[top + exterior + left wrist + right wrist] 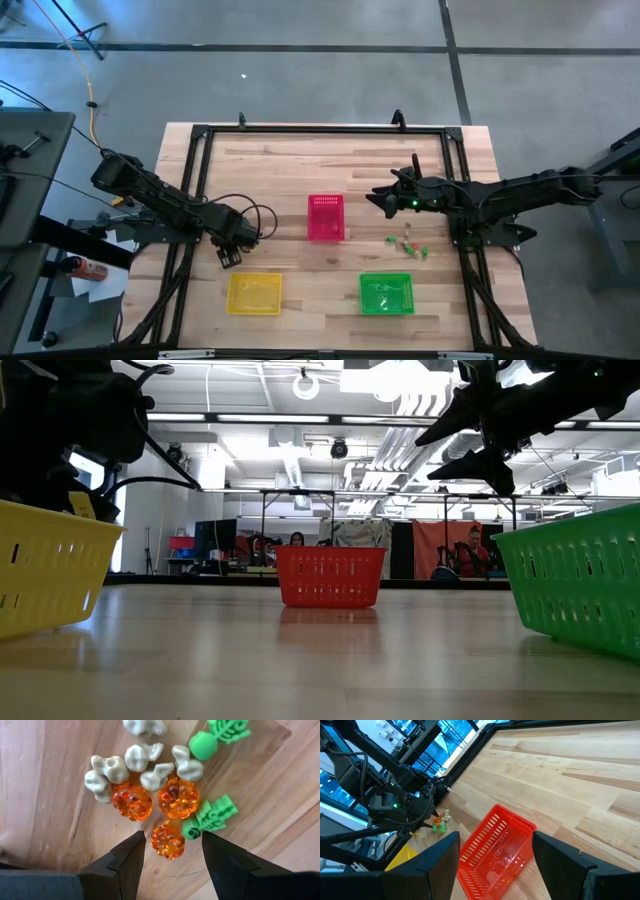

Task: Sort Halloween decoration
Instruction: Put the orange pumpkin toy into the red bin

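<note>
Fingertips of the left gripper (173,835) stood spread just above the table (300,160), with one orange pumpkin (168,841) lying between them, not yet pinched. Just beside it, a green skeleton (212,815) lay with its head close against the inner face of one finger. Two more pumpkins (131,801) sat beyond, touching each other, and past them a cluster of pale skulls (142,757) and a second skeleton. This pile of trinkets lay near the yellow basket (232,293), mostly hidden under the arm in the high view. A smaller scatter of trinkets (408,245) lay well apart, between the red basket (515,817) and the green basket (386,293). The right gripper (495,840) hovered beside the red basket, fingers wide and holding nothing. The basket possibly held a pale item, though that was hard to make out. The main risk was a mixed grab: as the fingers closed, the near finger would likely catch the skeleton's head and drag it in with the pumpkin. Both colours could then go into one basket. The pumpkin looked glossy and rounded, so an off-centre squeeze might squirt it out and scatter the tight pile behind it.
</note>
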{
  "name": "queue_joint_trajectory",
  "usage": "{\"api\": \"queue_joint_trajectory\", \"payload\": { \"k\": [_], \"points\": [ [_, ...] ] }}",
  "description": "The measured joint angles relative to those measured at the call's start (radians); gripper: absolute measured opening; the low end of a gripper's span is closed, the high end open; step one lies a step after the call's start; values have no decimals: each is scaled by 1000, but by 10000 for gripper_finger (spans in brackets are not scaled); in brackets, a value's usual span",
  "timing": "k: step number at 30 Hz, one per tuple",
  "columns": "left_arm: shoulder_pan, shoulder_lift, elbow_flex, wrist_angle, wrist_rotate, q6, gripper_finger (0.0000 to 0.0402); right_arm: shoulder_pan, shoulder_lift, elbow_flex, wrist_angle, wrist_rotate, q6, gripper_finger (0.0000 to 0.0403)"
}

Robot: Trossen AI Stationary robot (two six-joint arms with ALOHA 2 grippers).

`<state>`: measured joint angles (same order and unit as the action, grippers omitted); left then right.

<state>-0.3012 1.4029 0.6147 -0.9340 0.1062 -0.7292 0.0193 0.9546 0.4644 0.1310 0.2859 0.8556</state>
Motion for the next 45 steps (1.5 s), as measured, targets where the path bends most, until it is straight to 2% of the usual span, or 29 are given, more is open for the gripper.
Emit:
{"api": "queue_joint_trajectory", "payload": {
  "k": [9, 15, 22, 34, 38, 45],
  "points": [
    [0, 0, 0, 0, 31, 3, 186, 1, 0, 0, 0, -1, 26, 244],
    [0, 12, -1, 6, 11, 26, 186, 1, 0, 0, 0, -1, 26, 244],
    [1, 18, -45, 41, 35, 8, 186, 1, 0, 0, 0, -1, 26, 244],
    [1, 17, -48, 45, 34, 24, 185, 1, 0, 0, -8, 0, 26, 244],
    [1, 17, -49, 46, 40, 25, 169, 1, 0, 0, -8, 0, 26, 244],
    [1, 18, -50, 52, 51, 26, 117, 1, 0, 0, -16, 0, 26, 244]
  ]
}}
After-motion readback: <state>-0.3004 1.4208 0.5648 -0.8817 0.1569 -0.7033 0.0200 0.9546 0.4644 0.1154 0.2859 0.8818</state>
